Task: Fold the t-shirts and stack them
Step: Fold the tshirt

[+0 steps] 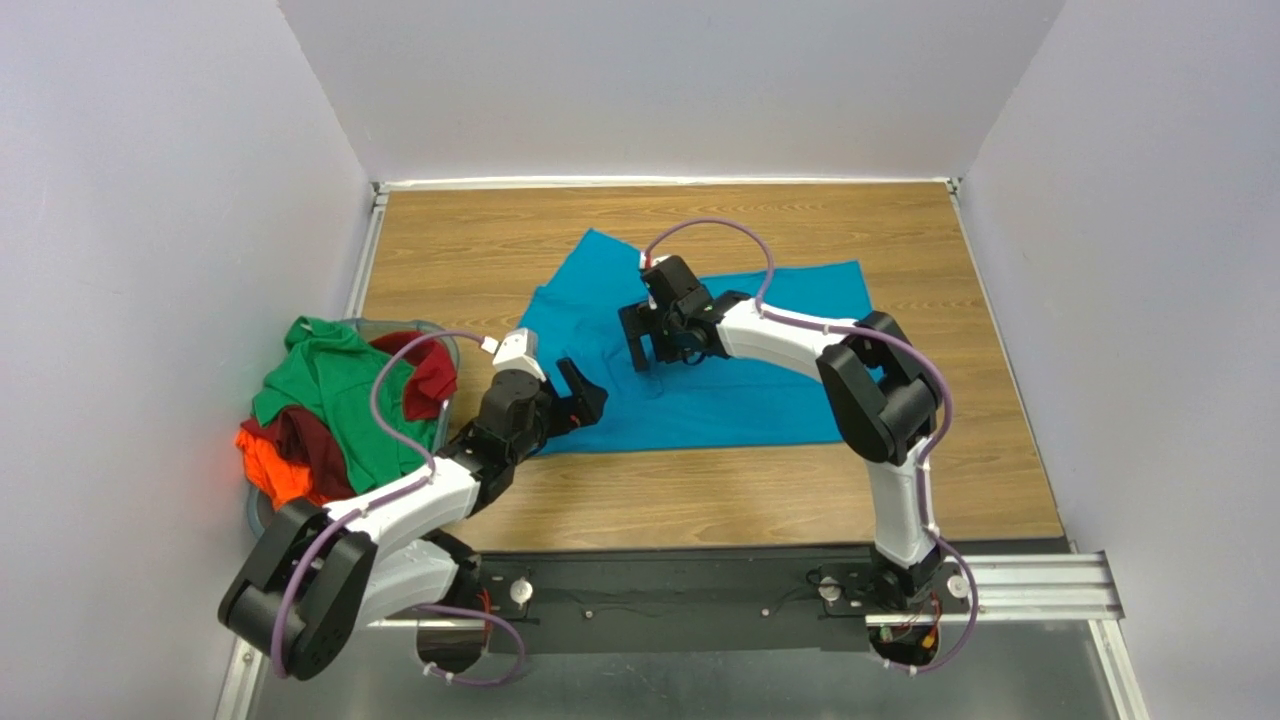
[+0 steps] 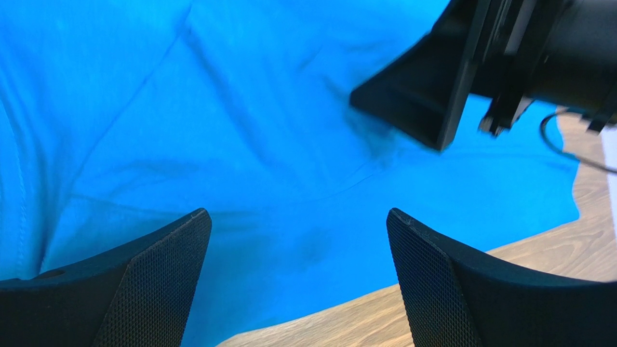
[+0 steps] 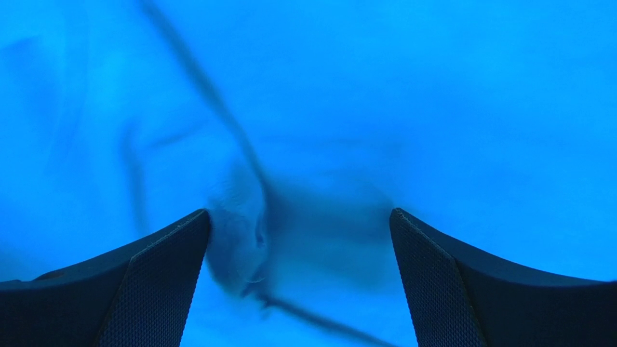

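A teal-blue t-shirt (image 1: 751, 398) lies spread on the wooden table (image 1: 481, 255). My left gripper (image 1: 580, 396) hangs open over its near left edge; the left wrist view shows cloth (image 2: 253, 144) and bare wood between the fingers (image 2: 166, 282). My right gripper (image 1: 651, 354) is open and low over the shirt's middle. In the right wrist view a raised wrinkle (image 3: 239, 224) of the cloth lies beside the left finger (image 3: 159, 282). Neither gripper holds anything. Green (image 1: 338, 398), dark red (image 1: 431, 375) and orange (image 1: 278, 465) t-shirts are heaped in a basket.
The grey-blue round basket (image 1: 394, 326) stands at the table's left edge, close to my left arm. White walls close in the table on three sides. The right gripper's black body (image 2: 449, 87) shows at the top right of the left wrist view.
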`<action>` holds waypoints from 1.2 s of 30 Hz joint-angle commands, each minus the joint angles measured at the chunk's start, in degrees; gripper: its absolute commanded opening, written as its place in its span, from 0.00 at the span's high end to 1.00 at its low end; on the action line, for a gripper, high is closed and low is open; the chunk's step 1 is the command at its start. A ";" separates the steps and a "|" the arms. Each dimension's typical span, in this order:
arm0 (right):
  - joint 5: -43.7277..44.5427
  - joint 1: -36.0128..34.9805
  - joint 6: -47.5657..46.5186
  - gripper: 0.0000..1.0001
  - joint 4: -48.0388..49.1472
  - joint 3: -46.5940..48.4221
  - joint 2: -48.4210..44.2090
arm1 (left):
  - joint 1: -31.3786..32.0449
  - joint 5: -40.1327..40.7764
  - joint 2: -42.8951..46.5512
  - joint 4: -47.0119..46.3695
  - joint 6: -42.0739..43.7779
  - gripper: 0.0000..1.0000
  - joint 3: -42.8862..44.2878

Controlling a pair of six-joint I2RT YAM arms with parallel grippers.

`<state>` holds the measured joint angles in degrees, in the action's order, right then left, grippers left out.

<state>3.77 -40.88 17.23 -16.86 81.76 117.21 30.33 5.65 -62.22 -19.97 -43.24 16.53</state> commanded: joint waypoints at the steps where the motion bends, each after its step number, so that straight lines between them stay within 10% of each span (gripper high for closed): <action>1: 12.57 -0.16 -2.82 0.00 -4.58 2.35 3.29 | -0.44 -2.04 -2.38 -2.79 -1.84 0.02 -1.15; 36: 17.67 -0.16 -9.41 0.00 -5.37 -0.98 -0.14 | -0.97 -1.52 -9.77 6.86 -6.15 0.02 2.80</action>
<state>18.98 -40.93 9.30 -20.88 81.95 117.21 29.63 3.88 -71.22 -18.68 -48.31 19.27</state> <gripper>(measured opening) 0.997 0.983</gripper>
